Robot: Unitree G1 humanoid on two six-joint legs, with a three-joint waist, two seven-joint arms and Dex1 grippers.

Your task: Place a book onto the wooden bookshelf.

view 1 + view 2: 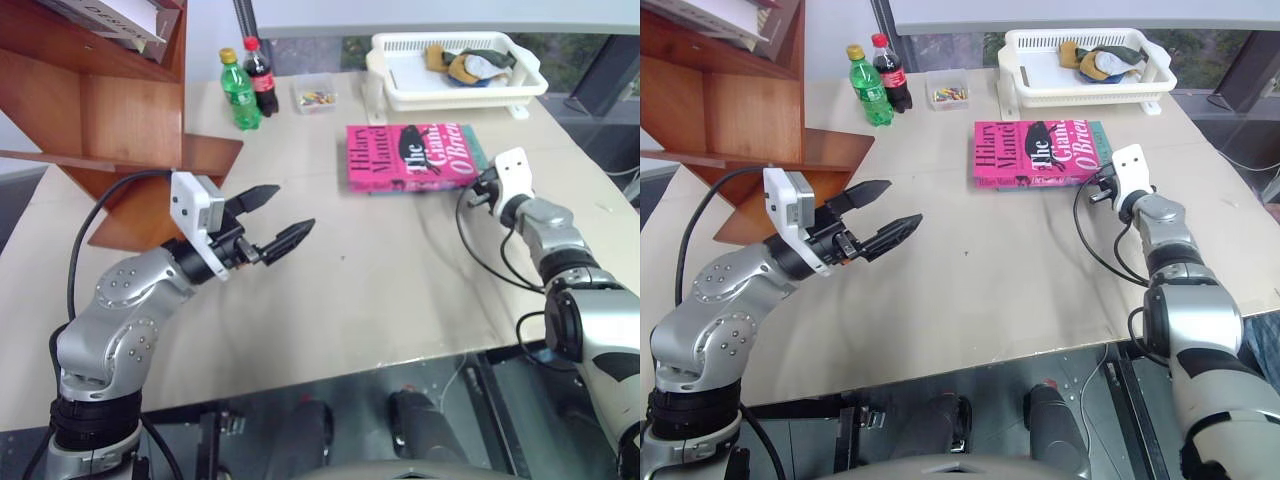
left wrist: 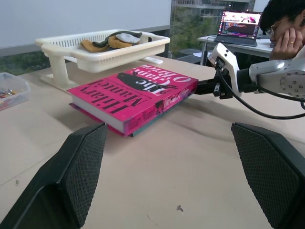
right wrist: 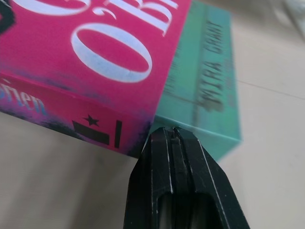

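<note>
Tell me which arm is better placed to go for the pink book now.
Right. The right gripper, shut, sits at the pink book's near corner; the left gripper hangs open, well short of it.

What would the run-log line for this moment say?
stage: approach | pink book: flat on teal book, on table | right gripper: shut, at book's corner | left gripper: open, empty | bookshelf: book not placed

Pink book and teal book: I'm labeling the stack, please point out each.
pink book [image 1: 410, 155], left eye view, middle of its front cover.
teal book [image 3: 205, 90], right wrist view, bare cover beside the pink one.
</note>
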